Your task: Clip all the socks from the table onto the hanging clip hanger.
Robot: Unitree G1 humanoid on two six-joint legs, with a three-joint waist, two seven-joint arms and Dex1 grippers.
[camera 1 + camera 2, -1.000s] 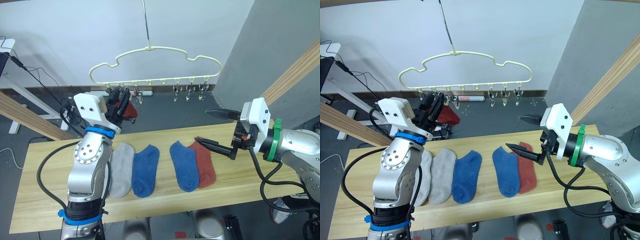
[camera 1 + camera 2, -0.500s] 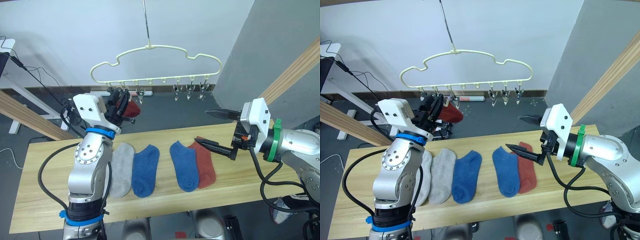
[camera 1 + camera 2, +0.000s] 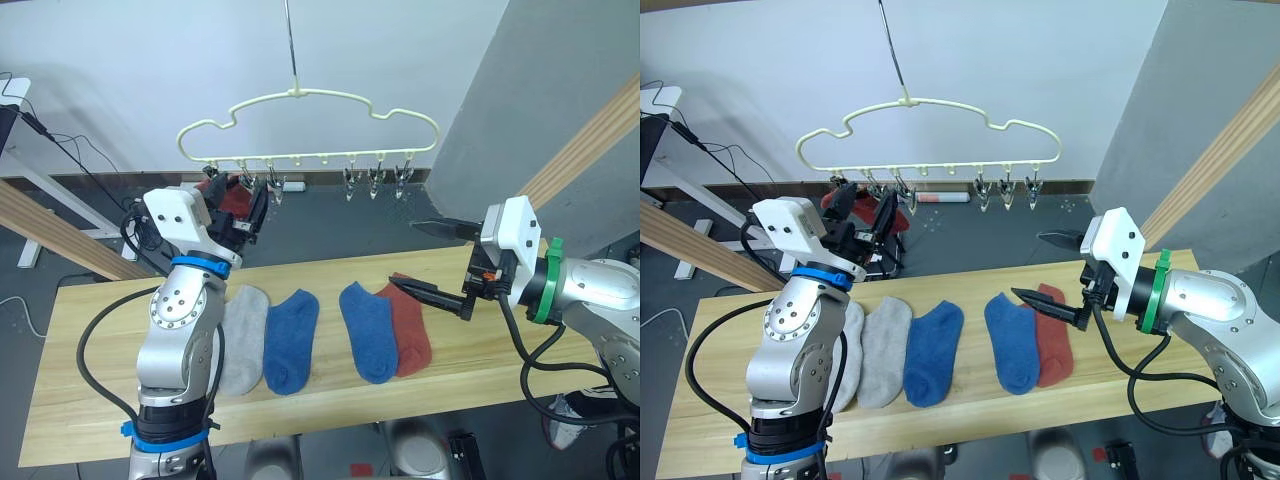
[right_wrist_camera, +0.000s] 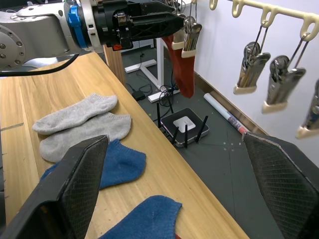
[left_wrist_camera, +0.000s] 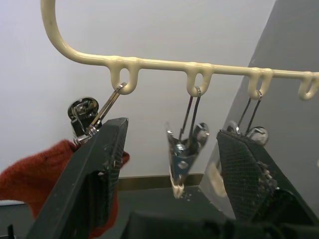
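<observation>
The left gripper (image 3: 862, 212) is raised to the left end of the pale-yellow wavy wire clip hanger (image 3: 300, 97), its 2 black fingers (image 5: 99, 164) spread apart with a metal clip (image 5: 182, 154) hanging between them. Just beside one finger, a rust-red fabric sock (image 4: 182, 67) hangs from a neighbouring clip (image 5: 84, 117) of the hanger's row; the fingers are not closed on it. More metal clips (image 4: 251, 69) dangle further along the row, away from this gripper.

The right gripper (image 3: 425, 260) hovers above the long light wood plank table (image 3: 480, 375), its fingers wide apart and holding nothing. One fingertip sits well above a second rust-red sock (image 3: 410, 325) lying flat on the table, not touching it. Beside that sock, on the side away from the right gripper, lies a blue sock (image 3: 368, 330) partly overlapping it, then another blue sock (image 3: 290, 340), then 2 light grey socks (image 3: 865, 350) side by side below the left arm.
</observation>
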